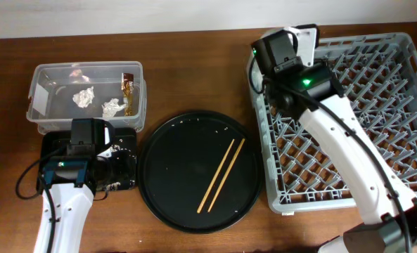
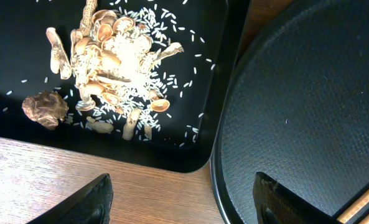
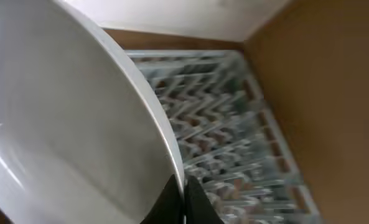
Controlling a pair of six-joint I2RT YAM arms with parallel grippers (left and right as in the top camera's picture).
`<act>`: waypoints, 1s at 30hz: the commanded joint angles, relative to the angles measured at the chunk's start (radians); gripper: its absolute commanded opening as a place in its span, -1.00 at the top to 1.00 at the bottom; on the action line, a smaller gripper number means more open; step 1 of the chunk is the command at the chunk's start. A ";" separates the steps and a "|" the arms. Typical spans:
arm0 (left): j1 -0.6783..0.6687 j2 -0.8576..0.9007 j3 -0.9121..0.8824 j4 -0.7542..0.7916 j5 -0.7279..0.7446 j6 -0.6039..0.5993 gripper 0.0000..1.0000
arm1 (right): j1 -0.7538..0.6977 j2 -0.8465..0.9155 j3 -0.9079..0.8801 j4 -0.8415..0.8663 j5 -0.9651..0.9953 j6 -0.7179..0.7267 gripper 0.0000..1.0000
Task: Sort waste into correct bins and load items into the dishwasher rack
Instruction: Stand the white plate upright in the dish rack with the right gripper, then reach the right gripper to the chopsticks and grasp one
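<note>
At the far left corner of the dishwasher rack, the pale plate is held roughly on edge by the right fingers, which are closed tight on its rim, so only a thin pinch is had on a wide dish. From here the plate could slip or swing in that pinch, and if it is lowered out of line with the upright pegs it may be knocked against them or left lying flat across the lattice. The left fingers are spread wide with nothing between them, hung over the near corner of the shallow black tray, where the food leftovers lie, just beside the round black tray on which the chopsticks are yet to be collected. Tissue scraps and the wrapper are seen in the clear tub on the desk. No brand or writing can be read; any print on the wrapper is too small to make out
</note>
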 commanded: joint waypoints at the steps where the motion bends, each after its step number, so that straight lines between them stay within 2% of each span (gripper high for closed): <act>1: 0.003 -0.010 0.003 0.001 -0.014 -0.014 -0.43 | -0.010 0.066 -0.010 -0.004 0.158 0.020 0.92; 5: 0.003 -0.010 0.003 0.001 -0.014 -0.014 -0.43 | -0.011 0.153 -0.016 -0.027 0.114 0.020 0.92; 10: 0.003 -0.010 0.003 0.001 -0.014 -0.014 -0.43 | -0.008 0.185 -0.016 -0.063 -0.172 0.035 0.91; 14: 0.003 -0.010 0.003 0.002 -0.014 -0.014 -0.43 | -0.007 0.144 -0.008 -0.109 -0.351 0.035 0.17; 15: 0.003 -0.010 0.003 0.001 -0.014 -0.014 -0.43 | -0.008 0.114 0.006 -0.115 -0.382 0.035 -0.31; 18: 0.003 -0.010 0.003 0.001 -0.014 -0.014 -0.43 | -0.009 0.013 0.037 -0.134 -0.449 0.035 -0.83; 19: 0.003 -0.010 0.003 0.001 -0.014 -0.014 -0.43 | -0.008 -0.042 0.037 -0.145 -0.542 0.035 -0.97; 21: 0.003 -0.010 0.003 0.001 -0.014 -0.014 -0.44 | -0.008 -0.085 0.037 -0.201 -0.777 0.029 -0.97; 22: 0.003 -0.010 0.003 0.001 -0.014 -0.014 -0.52 | -0.001 -0.085 0.035 -0.271 -0.918 0.042 -0.99; 23: 0.003 -0.010 0.003 0.001 -0.014 -0.014 -0.54 | 0.015 -0.078 0.023 -0.303 -0.963 0.073 -1.00; 26: 0.003 -0.010 0.003 0.001 -0.014 -0.014 -0.54 | 0.101 -0.076 -0.096 -0.278 -0.971 0.186 -0.99; 30: 0.003 -0.010 0.003 0.001 -0.014 -0.014 -0.54 | 0.203 -0.076 -0.371 -0.064 -0.971 0.326 -1.00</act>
